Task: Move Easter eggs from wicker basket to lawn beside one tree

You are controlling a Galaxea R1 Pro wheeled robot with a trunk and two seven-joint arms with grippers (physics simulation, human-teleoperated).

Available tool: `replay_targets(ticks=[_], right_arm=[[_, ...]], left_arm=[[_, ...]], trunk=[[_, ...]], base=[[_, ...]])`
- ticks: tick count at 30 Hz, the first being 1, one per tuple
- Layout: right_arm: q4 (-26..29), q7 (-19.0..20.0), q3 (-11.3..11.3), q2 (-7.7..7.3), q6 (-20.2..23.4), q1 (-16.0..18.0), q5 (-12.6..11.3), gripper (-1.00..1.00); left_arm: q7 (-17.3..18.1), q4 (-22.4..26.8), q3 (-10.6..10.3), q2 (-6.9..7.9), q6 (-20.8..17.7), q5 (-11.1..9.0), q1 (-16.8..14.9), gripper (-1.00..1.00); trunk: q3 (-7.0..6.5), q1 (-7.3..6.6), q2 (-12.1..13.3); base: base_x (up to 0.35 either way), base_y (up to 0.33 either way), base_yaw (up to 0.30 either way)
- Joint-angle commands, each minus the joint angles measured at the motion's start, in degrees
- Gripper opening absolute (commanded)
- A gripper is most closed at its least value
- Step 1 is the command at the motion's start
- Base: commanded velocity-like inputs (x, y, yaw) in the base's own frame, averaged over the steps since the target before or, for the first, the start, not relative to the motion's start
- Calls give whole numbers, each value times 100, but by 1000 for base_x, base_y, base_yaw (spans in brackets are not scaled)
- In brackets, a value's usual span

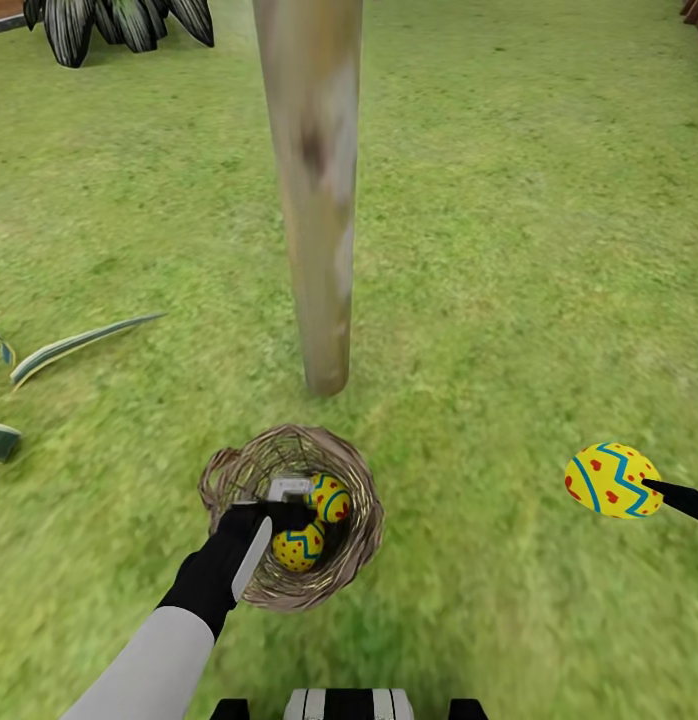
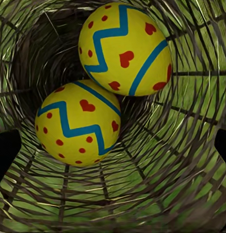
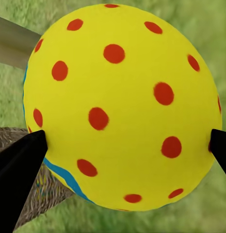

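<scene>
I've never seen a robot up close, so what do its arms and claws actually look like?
The left arm is a smooth, pale grey-white tube ending in a black wrist section with a pale grey panel along it. The left claw is black with a light grey block at its end. The right claw has dark, black wedge-shaped fingers. No cables or markings show.

Tree point(image 1: 311, 190) top cut off — basket point(image 1: 351, 560) floor behind left tool point(image 1: 279, 505)

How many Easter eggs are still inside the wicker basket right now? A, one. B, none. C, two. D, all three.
C: two eggs lie touching inside the wicker basket, where the left pincer reaches in, while the third egg is clamped in the right pincer over the lawn.
</scene>
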State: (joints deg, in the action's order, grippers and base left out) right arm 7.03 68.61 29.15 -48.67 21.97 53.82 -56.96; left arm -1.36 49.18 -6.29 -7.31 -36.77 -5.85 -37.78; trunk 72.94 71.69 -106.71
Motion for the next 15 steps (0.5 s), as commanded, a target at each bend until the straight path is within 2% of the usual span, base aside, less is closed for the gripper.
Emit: replay_targets(ticks=[1,6,10,15], right_arm=[[0,14,41,-3,54,6,-61,-100],[0,18,45,0,53,7,-61,-100],[0,19,46,5,53,8,-61,-100],[0,21,45,7,61,6,-61,-100]], left_arm=[[-15,16,-3,1,-79,-50,-1,100],[-35,39,6,5,-162,-29,-7,100],[-40,48,22,25,-416,-22,-34,100],[-41,37,23,28,-451,-27,-45,100]], trunk=[[22,22,-43],[112,132,-244],[183,220,-404],[273,330,-605]], base=[[0,0,0],[0,0,0],[0,0,0],[0,0,0]])
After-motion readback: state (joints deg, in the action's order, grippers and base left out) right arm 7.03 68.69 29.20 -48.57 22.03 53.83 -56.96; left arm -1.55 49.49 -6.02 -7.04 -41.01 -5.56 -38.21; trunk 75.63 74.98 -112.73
